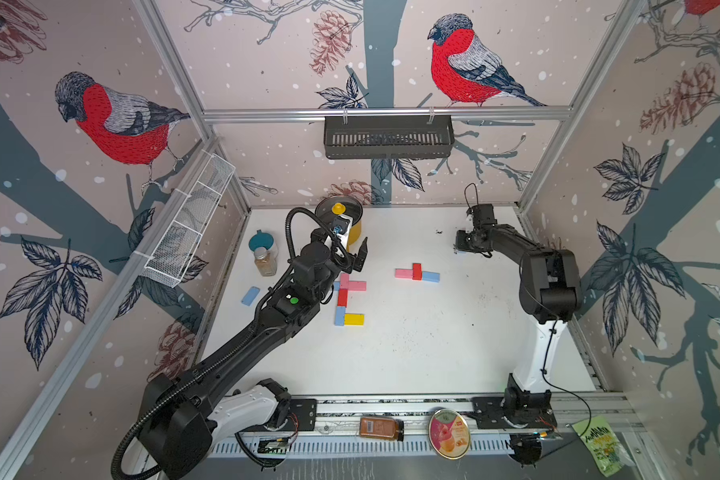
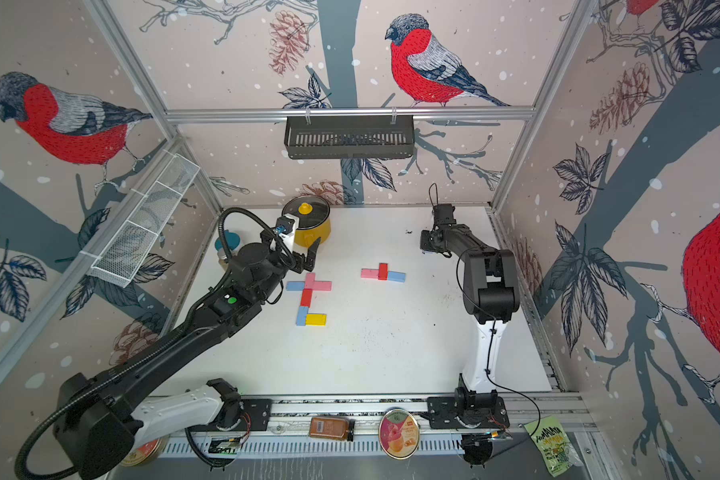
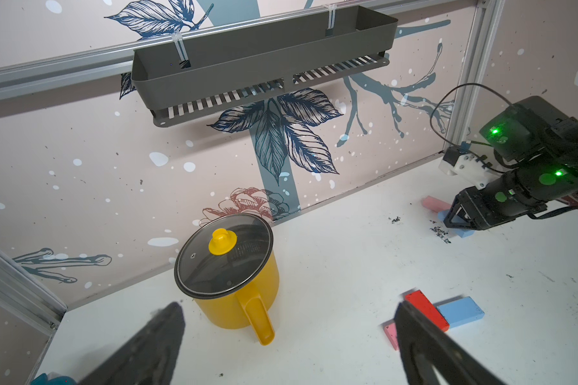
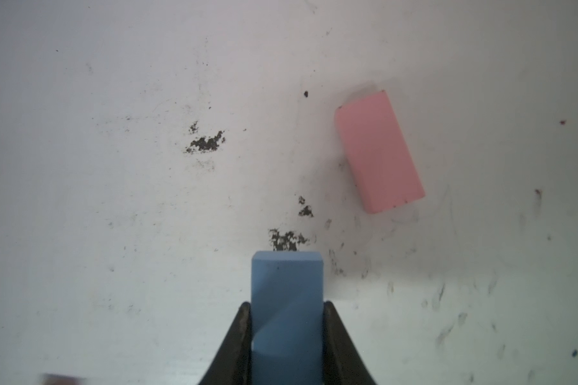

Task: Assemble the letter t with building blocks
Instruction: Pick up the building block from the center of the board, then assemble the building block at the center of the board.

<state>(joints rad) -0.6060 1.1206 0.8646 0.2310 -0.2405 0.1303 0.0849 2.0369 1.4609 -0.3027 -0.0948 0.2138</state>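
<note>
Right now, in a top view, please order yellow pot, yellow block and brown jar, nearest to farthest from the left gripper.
1. yellow pot, just behind the left gripper.
2. yellow block, mid-table, toward the front.
3. brown jar, on the front rail.

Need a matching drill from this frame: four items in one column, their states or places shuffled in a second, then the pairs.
Column 1
A. yellow block
B. right gripper
C. left gripper
D. yellow pot

Column 2
1. open, holding nothing
2. glass lid on top
3. shut on light blue block
4. lying flat, touching bottom stem block

Pairs: A-4, B-3, C-1, D-2
</note>
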